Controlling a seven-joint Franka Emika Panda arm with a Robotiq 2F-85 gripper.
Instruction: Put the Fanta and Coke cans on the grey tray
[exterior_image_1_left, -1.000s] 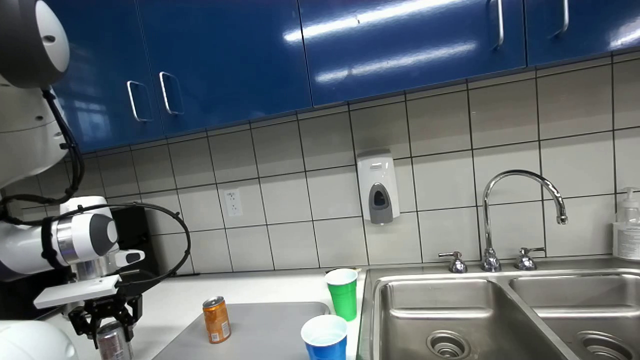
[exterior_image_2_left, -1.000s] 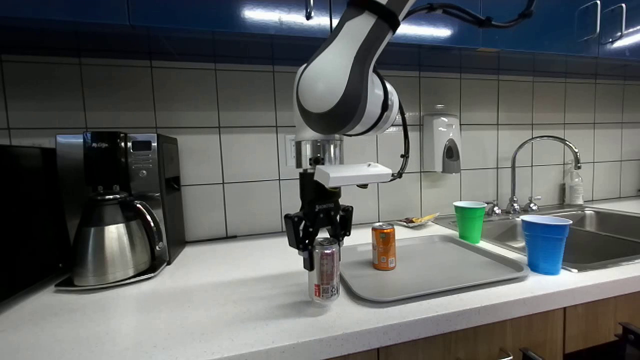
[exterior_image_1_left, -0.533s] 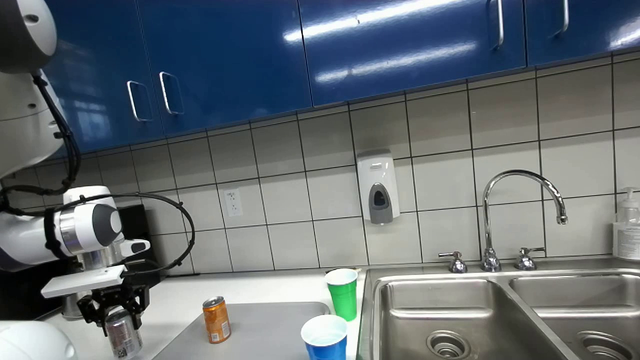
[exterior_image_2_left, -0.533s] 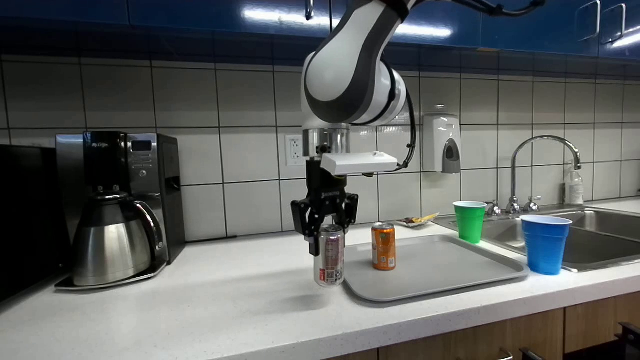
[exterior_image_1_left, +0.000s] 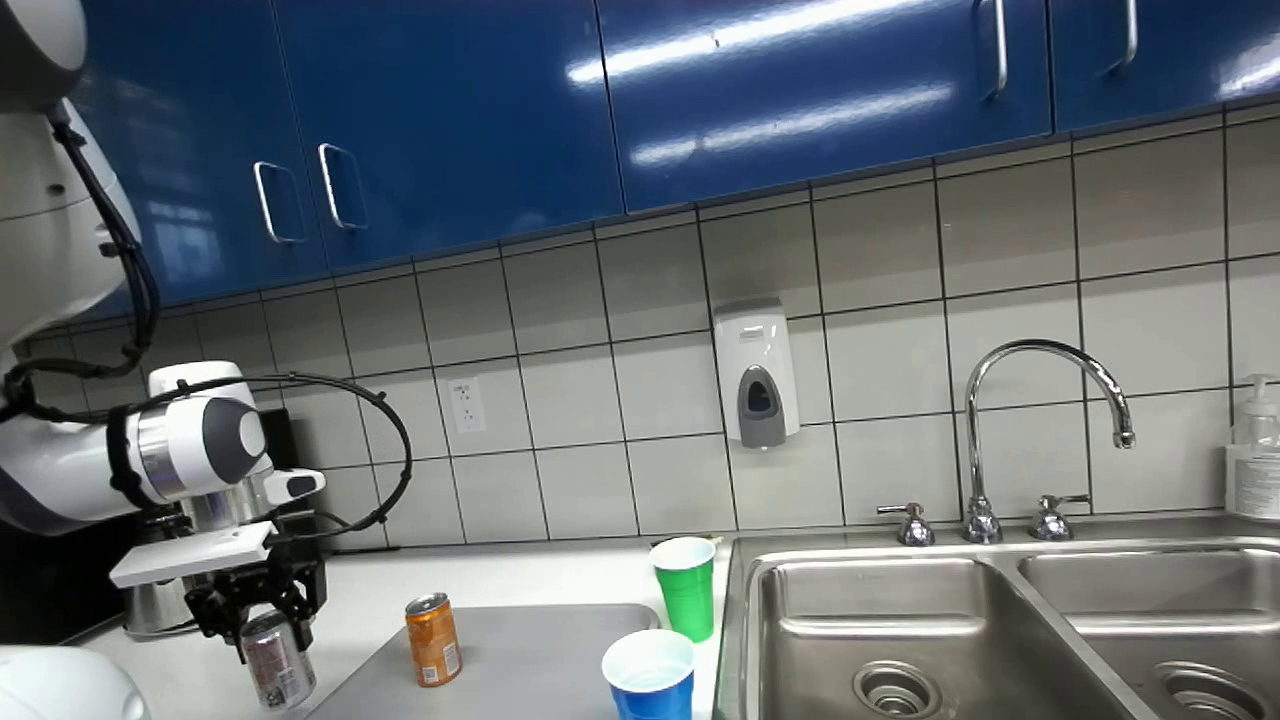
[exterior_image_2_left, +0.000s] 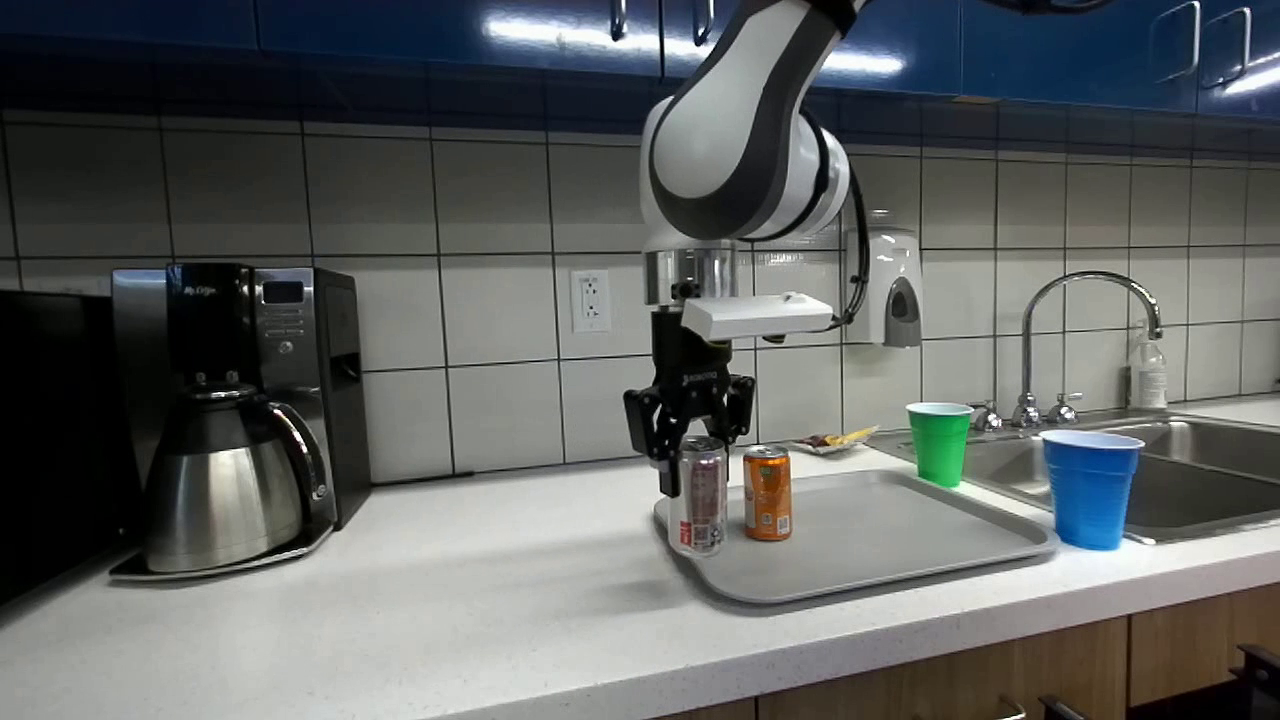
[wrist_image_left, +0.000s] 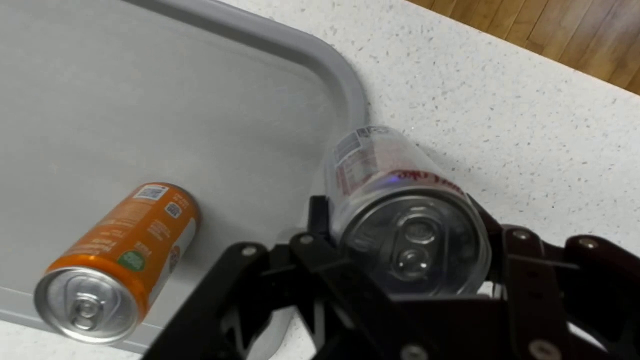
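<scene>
My gripper (exterior_image_2_left: 698, 477) is shut on the silver Coke can (exterior_image_2_left: 705, 510) near its top and holds it upright above the left edge of the grey tray (exterior_image_2_left: 900, 525). In the wrist view the Coke can (wrist_image_left: 392, 165) sits between both fingers, over the tray's rim near a rounded corner. The orange Fanta can (exterior_image_2_left: 768, 495) stands upright on the tray, just right of the held can. The Fanta can also shows in an exterior view (exterior_image_1_left: 434, 642) and in the wrist view (wrist_image_left: 130, 240), to the left of the gripper.
A green cup (exterior_image_2_left: 940, 447) and a blue cup (exterior_image_2_left: 1090, 495) stand beside the tray's right side, near the sink (exterior_image_2_left: 1190, 490). A small packet (exterior_image_2_left: 838, 440) lies behind the tray. A coffee maker (exterior_image_2_left: 240, 430) stands at the left on the white counter (exterior_image_2_left: 450, 590).
The gripper has lifted the Coke can off the counter and carried it right, from beside the tray to over its left edge, closer to the Fanta can. The Fanta can has not moved.
</scene>
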